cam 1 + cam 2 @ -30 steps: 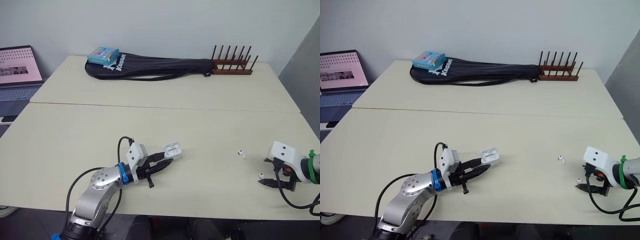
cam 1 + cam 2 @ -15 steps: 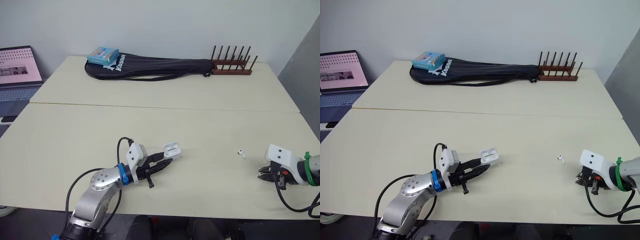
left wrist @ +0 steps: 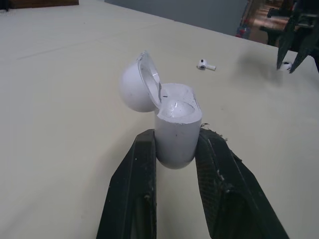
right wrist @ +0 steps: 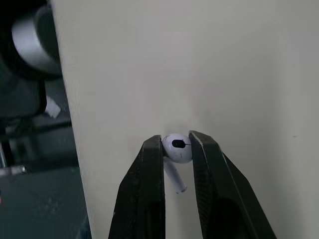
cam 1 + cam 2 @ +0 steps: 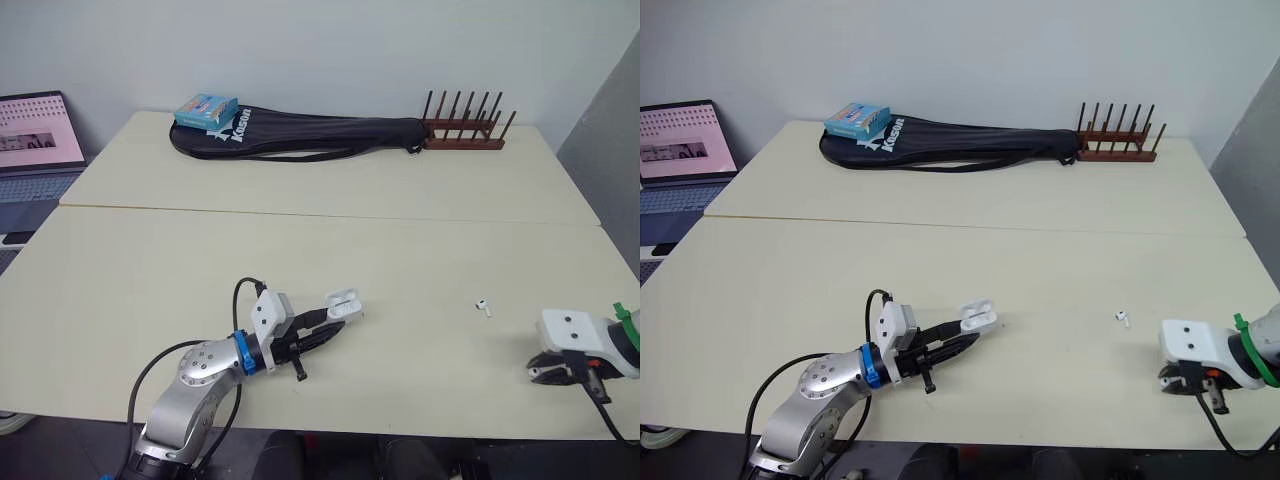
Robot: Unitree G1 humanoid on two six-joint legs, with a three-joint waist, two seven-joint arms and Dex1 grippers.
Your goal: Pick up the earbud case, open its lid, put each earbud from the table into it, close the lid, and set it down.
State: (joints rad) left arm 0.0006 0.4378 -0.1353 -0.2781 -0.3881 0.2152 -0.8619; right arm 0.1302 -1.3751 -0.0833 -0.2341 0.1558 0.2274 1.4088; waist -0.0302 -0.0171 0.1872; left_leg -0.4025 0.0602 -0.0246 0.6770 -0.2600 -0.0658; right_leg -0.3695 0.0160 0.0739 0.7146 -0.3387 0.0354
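Note:
The white earbud case (image 5: 343, 303) has its lid (image 3: 136, 82) swung open, and my left gripper (image 5: 328, 322) is shut on its body (image 3: 174, 132) just above the table's front middle. One white earbud (image 5: 483, 307) lies loose on the table to the right of the case. At the front right, close to the table edge, my right gripper (image 5: 543, 372) is shut on the other earbud (image 4: 178, 148), its head pinched between the two fingertips and its stem hanging down.
At the back of the table lie a black racket bag (image 5: 300, 135), a blue box (image 5: 207, 109) on its left end, and a wooden peg rack (image 5: 463, 136). A laptop (image 5: 35, 135) stands off the far left. A seam (image 5: 330, 215) joins the two tabletops.
My right gripper was open around the earbud by the front right edge; it has shut on it and drawn back a little toward the edge. The left gripper and case held still.

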